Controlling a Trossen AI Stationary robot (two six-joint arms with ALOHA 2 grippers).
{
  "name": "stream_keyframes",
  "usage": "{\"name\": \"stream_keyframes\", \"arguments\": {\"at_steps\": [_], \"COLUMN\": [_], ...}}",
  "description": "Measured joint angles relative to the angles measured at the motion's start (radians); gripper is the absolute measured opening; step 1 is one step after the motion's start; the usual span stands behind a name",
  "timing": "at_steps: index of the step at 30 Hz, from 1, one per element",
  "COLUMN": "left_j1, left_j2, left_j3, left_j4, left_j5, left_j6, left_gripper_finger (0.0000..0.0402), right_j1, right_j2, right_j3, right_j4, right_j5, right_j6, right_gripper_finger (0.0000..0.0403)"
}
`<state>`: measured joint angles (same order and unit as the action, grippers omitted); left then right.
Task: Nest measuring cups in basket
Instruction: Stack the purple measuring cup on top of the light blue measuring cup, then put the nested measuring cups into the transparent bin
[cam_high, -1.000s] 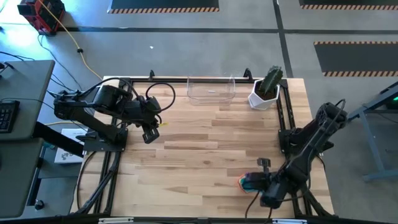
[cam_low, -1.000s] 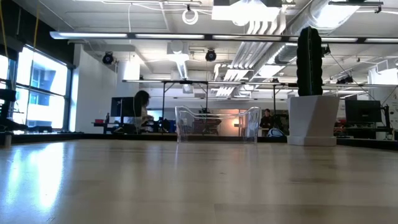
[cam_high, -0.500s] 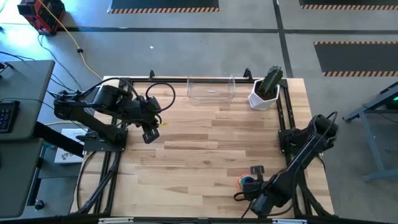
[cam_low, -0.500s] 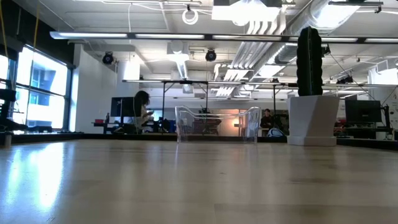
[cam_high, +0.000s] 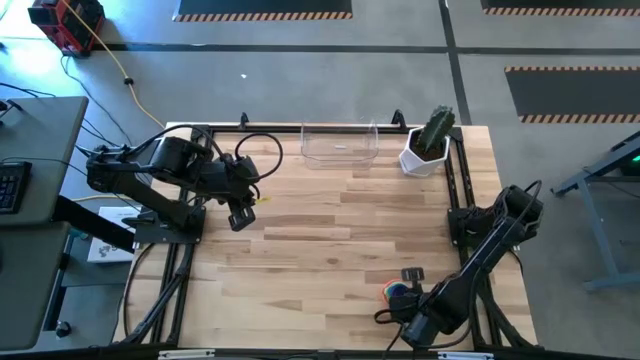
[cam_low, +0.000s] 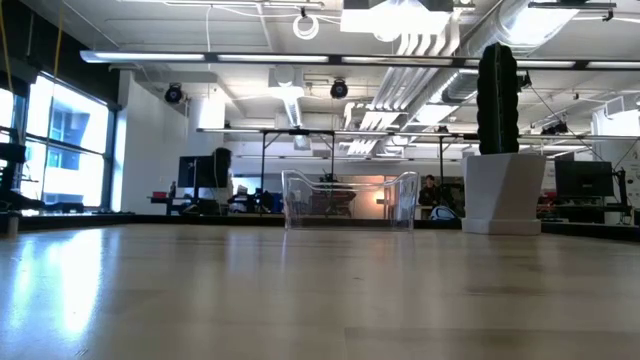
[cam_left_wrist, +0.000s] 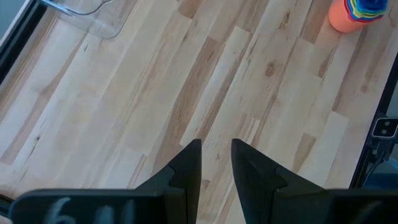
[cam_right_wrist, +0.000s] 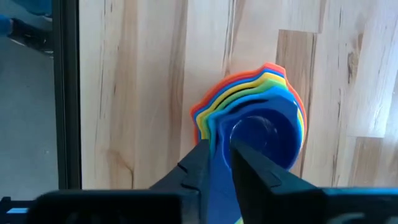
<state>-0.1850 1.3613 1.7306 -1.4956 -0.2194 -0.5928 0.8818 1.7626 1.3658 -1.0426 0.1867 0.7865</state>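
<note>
The left hand (cam_high: 238, 218) hovers over the left part of the surface (cam_high: 330, 230), its fingers (cam_left_wrist: 186, 168) a narrow gap apart and holding nothing; it looks to be waiting. Further along, at the far edge, the basket (cam_high: 340, 146) stands without any cup in it, just beside the white pot (cam_high: 424, 156) with its cactus. Well apart from both, near the front edge on the right, the cups (cam_high: 395, 294) sit already stacked one inside another, orange outermost and blue innermost. The right hand (cam_high: 408, 290) is at that stack: in its wrist view the fingers (cam_right_wrist: 200, 163) stand close together on either side of the stack's flat handles (cam_right_wrist: 217, 140), though whether they press or have slackened I cannot tell. The step in hand seems to be the release of the blue cup, just nested into the stack. Next it would call for opening the fingers and drawing the hand back, leaving the stack on the table, and only later a long carry diagonally to the basket, keeping the stack level so that none slide out.
</note>
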Motion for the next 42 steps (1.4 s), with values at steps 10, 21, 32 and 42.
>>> {"name": "stream_keyframes", "arguments": {"at_steps": [10, 21, 32, 42], "left_j1": [0.000, -0.042, -0.107, -0.107], "left_j2": [0.000, -0.036, -0.323, -0.643], "left_j3": [0.000, 0.000, -0.343, -0.716], "left_j4": [0.000, 0.112, 0.429, 0.734], "left_j5": [0.013, 0.036, 0.005, -0.001], "left_j6": [-0.001, 0.083, 0.074, 0.183], "left_gripper_finger": [0.0078, 0.0078, 0.0078, 0.0078], "right_j1": [-0.005, -0.018, -0.151, -0.278], "right_j2": [-0.009, -0.122, -0.223, -0.286], "right_j3": [0.000, 0.000, 0.000, 0.000], "right_j4": [-0.002, -0.069, -0.068, -0.067], "right_j5": [0.017, 0.321, 0.462, 0.481], "right_j6": [0.060, 0.155, 0.061, -0.010], "right_gripper_finger": [0.0075, 0.0075, 0.0075, 0.0075]}}
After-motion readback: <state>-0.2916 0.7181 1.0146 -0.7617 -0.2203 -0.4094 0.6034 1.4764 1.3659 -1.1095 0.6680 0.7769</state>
